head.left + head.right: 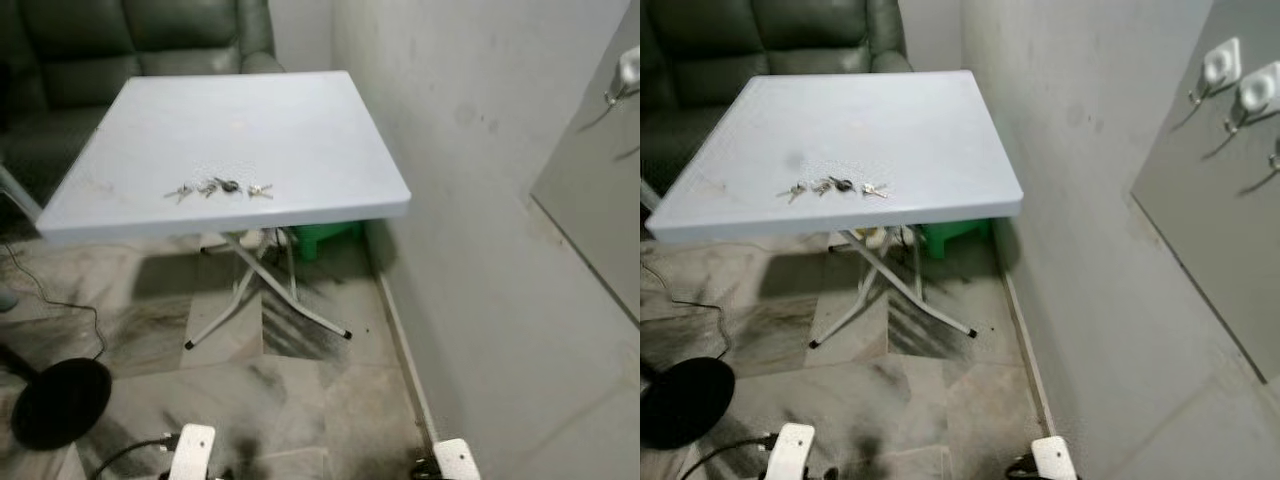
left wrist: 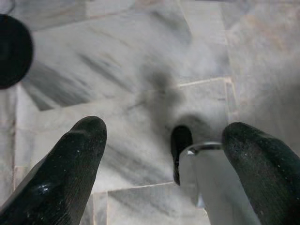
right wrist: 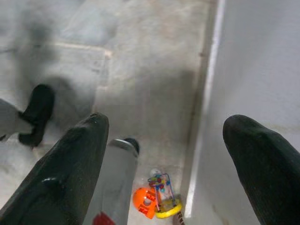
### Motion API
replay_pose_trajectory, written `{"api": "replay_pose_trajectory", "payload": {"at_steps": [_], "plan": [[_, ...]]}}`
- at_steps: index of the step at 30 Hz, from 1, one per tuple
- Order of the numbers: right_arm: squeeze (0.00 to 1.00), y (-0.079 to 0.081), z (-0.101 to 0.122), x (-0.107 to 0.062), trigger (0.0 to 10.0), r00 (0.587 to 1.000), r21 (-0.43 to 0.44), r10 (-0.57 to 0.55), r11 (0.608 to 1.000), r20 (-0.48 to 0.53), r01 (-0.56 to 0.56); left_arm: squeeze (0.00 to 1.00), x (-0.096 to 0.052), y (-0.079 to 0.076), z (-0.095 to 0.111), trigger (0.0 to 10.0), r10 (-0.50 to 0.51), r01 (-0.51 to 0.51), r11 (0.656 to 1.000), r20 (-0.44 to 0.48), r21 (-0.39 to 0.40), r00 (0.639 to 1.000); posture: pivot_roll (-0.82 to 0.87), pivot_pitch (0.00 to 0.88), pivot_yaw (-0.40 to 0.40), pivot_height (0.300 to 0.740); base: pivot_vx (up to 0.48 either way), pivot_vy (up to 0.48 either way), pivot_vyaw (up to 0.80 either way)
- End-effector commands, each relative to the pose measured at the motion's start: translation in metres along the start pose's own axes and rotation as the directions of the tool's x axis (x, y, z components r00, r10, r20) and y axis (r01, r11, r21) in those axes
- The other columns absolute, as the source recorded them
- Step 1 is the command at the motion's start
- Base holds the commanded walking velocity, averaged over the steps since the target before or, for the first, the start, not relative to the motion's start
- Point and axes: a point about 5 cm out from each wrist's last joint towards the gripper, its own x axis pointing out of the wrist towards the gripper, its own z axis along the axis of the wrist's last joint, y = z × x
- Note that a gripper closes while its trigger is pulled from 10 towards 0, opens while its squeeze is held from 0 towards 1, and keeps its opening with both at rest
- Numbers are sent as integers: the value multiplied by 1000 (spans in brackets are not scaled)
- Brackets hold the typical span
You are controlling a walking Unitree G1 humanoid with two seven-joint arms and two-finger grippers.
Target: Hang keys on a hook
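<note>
We see the small bunch of metal keys [image 1: 218,188] lying loose near the front edge of the pale grey square folding desk [image 1: 330,120], well apart from both arms, so nothing is grasped yet. The left pincer [image 2: 164,154] and the right pincer [image 3: 164,150] both hang low over the marbled tile floor [image 2: 140,56], each with its black fingers spread wide and holding nothing. We judge the main risk to be the keys themselves: they are thin, flat and spread out on a smooth top close to the desk's edge, so a clumsy closing could push them off the desk or catch only one key. The desk stands on thin folding legs, and a bump in the approach might shift it. The right eye view shows the white wall hooks [image 1: 1225,65] to the right of the desk more fully than the left eye view; the right wrist view shows a small coloured toy [image 3: 154,197] on the floor by the wall.
</note>
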Motion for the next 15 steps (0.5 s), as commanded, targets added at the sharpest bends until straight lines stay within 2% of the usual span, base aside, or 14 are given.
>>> {"api": "replay_pose_trajectory", "payload": {"at_steps": [1, 3, 5, 8, 10, 11, 12, 13, 14, 15], "plan": [[0, -1, -3, -1, 10000, 1000, -2, -4, 1000, -16, 4, 0, -1, -1, -5, 10000, 0, 0, 1000, -17, -1, 1000, -35, 0, 16, 732, 0, 0, 800], [0, -1, -3, -1, 10000, 1000, -2, 0, 1000, -8, 0, 0, -1, -1, -5, 10000, 0, 0, 1000, -15, -2, 1000, -35, 0, 15, 732, 0, 0, 800], [0, -2, -2, -1, 10000, 1000, 34, -1, 999, 8, 1, 0, -1, -1, -3, 10000, -5, 5, 1000, -2, -3, 1000, -34, 0, 15, 732, 0, 0, 0], [0, -7, 20, 1, 10000, 993, 81, -12, 997, 121, 2, 0, 1, -2, 12, 10000, -23, 22, 1000, 74, 13, 997, -35, 0, 14, 732, 0, 0, 0], [0, -10, 31, 2, 10000, 985, 98, -21, 995, 173, 4, 0, 3, -1, 24, 10000, -27, 30, 999, 120, -21, 992, -36, 0, 17, 732, 0, 0, 0], [0, -12, 45, 3, 10000, 969, 132, -18, 991, 245, -15, 0, 4, 0, 38, 10000, -38, 50, 997, 184, -61, 982, -39, 0, 16, 732, 0, 0, 0], [0, -13, 48, 3, 10000, 965, 140, -17, 990, 261, -21, 0, 4, 0, 41, 10000, -41, 55, 996, 197, -68, 979, -39, 0, 16, 732, 0, 0, 0], [43, -13, 52, 2, 10000, 960, 137, -16, 990, 279, -23, 0, 4, 1, 45, 10000, -41, 55, 996, 216, -63, 976, -40, 0, 17, 732, 0, 0, 0], [1000, -14, 63, 1, 10000, 937, 144, -1, 988, 348, -53, 0, 3, 2, 60, 10000, -52, 73, 995, 280, -67, 958, -44, 0, 18, 732, 0, 0, 0], [1000, -14, 72, 0, 10000, 915, 145, 8, 987, 403, -72, 0, 3, 3, 71, 10000, -64, 97, 992, 334, -82, 940, -44, 0, 18, 732, 0, 0, 0]]}}
